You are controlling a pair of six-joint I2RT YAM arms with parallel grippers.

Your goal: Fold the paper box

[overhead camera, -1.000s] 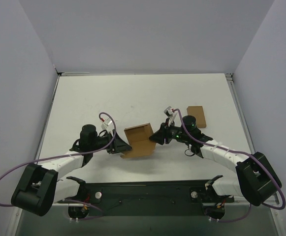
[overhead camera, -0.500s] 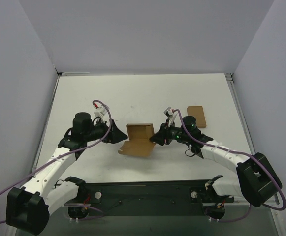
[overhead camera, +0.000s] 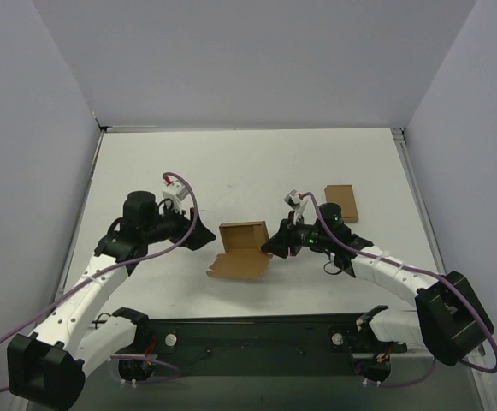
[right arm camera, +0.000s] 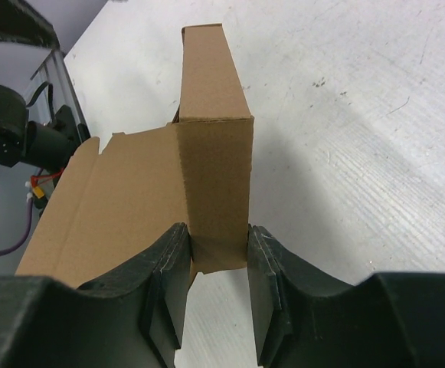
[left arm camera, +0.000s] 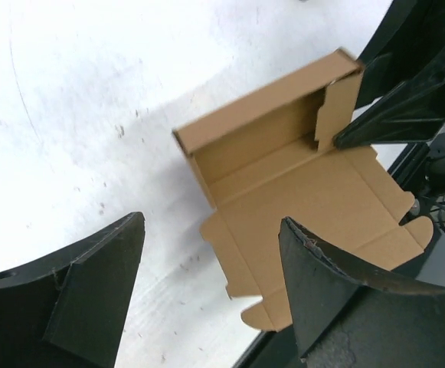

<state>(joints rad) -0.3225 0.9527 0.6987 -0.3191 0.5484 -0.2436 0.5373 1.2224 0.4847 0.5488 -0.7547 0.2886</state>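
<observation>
Observed condition: the paper box (overhead camera: 241, 250) is held up above the middle of the white desk (overhead camera: 231, 163), between the two arms and a little nearer the right one. It is partly formed. A long back wall stands upright along its far side, a short end wall stands upright at its right end, and a flat panel with notched flaps and tabs hangs open above the desk toward the arm bases. The right fingers (right arm camera: 170, 264) are closed on the upright end wall, one finger against each side edge of the cardboard near its lower edge, so that this wall sits squarely between them. The rest of the box extends away from them and to their left in the right wrist view. The left fingers (left arm camera: 99, 291) stand wide apart and hold nothing. In the top view they sit just to the left of the box, level with its back wall, with a strip of bare desk between their tips and the cardboard. In the left wrist view the box lies beyond the fingertips, roughly in line with the gap between them and touching neither, its open interior facing the camera. A plain cardboard rectangle (overhead camera: 340, 202) lies flat on the desk beyond the right arm, well apart from the box.
</observation>
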